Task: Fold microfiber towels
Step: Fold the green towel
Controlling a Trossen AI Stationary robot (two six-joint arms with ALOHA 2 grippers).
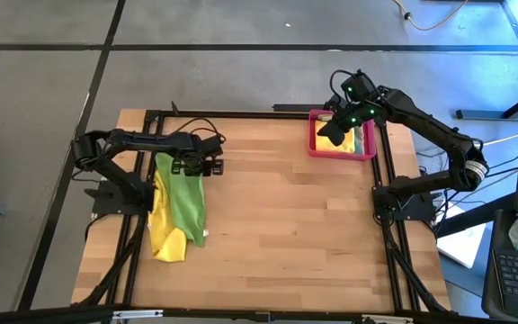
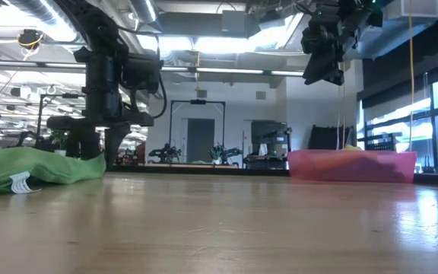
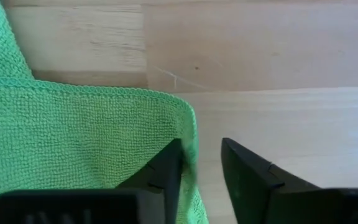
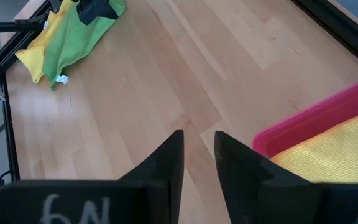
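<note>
Bright green microfiber cloth edge beside left tool, fingers slightly spread, nothing pinched. Right tool likewise, above pink-red tray. Risk: closing beside hem, missing.

At my left side a bright green microfiber towel lies draped lengthwise over a crumpled yellow microfiber towel, white tag showing; another yellow microfiber cloth lies flat inside the pink-red tray.
</note>
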